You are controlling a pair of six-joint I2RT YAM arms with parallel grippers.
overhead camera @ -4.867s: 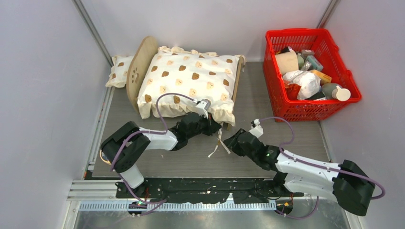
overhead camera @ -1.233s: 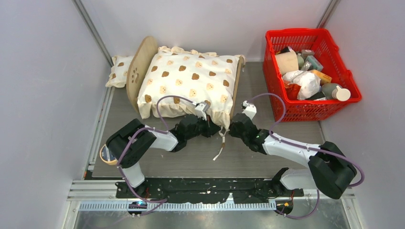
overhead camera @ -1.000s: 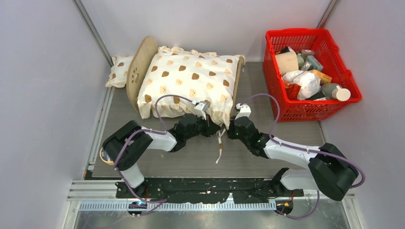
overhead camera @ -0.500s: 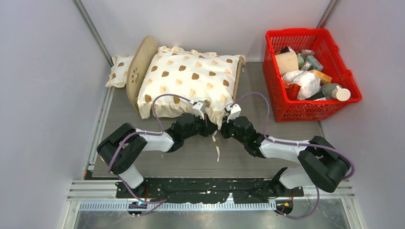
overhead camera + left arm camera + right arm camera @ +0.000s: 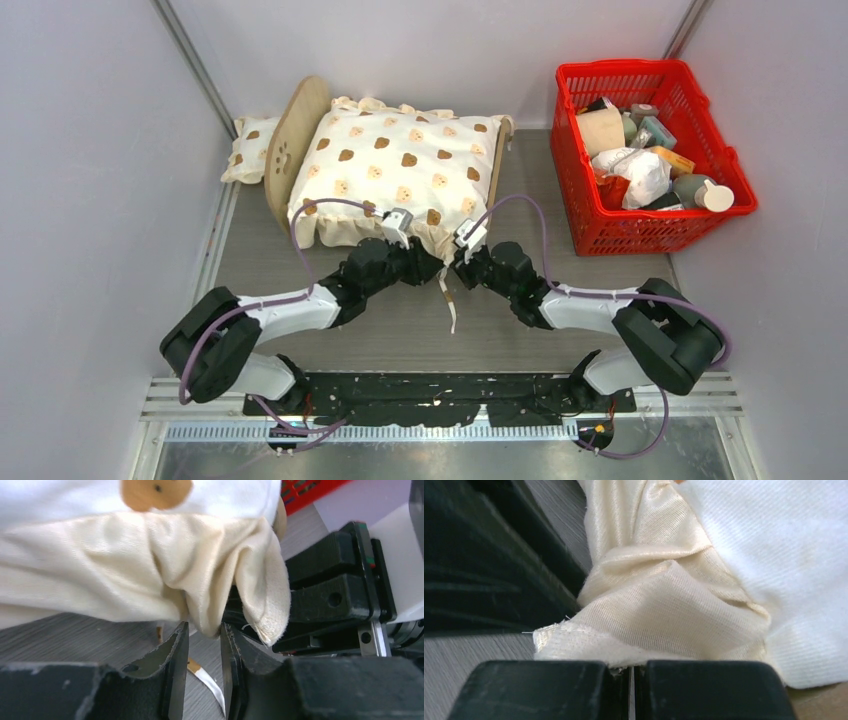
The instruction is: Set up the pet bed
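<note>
Right tool pinching the cushion's ruffle, left tool slightly spread, seemingly around the ruffle, pet bed behind.

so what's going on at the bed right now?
Both arms are at the near right corner of the cushion, which lies on the pet bed. The right pincer is shut on the cushion's ruffled edge. The left pincer sits right beside it, jaws slightly apart around a fold of the same ruffle. A tie ribbon trails on the table. The small pillow lies behind the headboard.

Cream bear-print cushion — red basket
</note>
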